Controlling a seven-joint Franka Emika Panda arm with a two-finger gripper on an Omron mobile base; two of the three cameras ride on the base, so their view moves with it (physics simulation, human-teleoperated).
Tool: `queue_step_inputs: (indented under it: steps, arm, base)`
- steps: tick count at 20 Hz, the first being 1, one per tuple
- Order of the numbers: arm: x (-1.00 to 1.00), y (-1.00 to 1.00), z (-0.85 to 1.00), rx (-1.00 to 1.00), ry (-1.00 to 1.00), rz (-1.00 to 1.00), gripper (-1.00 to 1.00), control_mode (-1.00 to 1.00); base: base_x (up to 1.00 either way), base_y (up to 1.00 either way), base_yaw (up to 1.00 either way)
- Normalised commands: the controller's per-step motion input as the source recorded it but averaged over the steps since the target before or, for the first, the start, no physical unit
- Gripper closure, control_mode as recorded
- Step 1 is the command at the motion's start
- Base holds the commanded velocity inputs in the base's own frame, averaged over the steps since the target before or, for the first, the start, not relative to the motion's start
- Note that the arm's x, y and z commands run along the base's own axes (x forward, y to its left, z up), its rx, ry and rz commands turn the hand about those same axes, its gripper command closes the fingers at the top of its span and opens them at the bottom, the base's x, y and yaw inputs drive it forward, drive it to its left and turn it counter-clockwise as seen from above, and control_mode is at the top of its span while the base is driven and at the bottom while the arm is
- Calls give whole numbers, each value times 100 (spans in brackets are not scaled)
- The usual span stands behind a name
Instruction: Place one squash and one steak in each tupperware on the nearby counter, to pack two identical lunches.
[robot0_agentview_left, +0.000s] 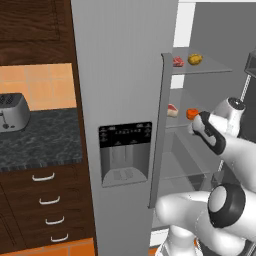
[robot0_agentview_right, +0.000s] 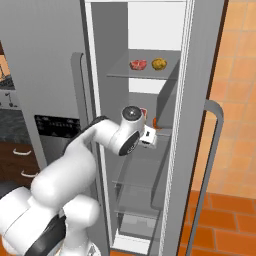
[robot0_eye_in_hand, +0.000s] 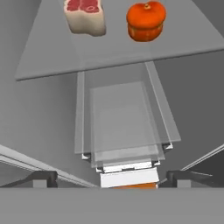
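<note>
Your claw (robot0_eye_in_hand: 107, 177) is wide open and empty; grip the firm, rounded squash (robot0_eye_in_hand: 146, 20) across its middle, near the shelf (robot0_eye_in_hand: 52, 57) edge.

We see a grey fridge (robot0_agentview_left: 125, 75) with its right door open and glass shelves (robot0_eye_in_hand: 122, 52) inside, and a water dispenser (robot0_agentview_left: 125, 155) set in its closed left door. A silver toaster (robot0_agentview_left: 12, 112) stands before an orange tiled wall (robot0_agentview_left: 45, 82); the floor (robot0_agentview_right: 220, 220) is orange tile too.
</note>
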Motion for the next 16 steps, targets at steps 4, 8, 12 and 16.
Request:
queue_step_inputs:
  steps: [4,8,12,16]
  arm:
    - [55,-26,0,0,5,-2,-100,-100]
    - [57,-30,0,0,2,-1,-100,-100]
    - [64,-22,0,0,0,0,-100,-100]
    - [56,-13,0,0,0,0,-100,-100]
  base:
    - [0,0,0]
    - [0,0,0]
    - [0,0,0]
    - [0,0,0]
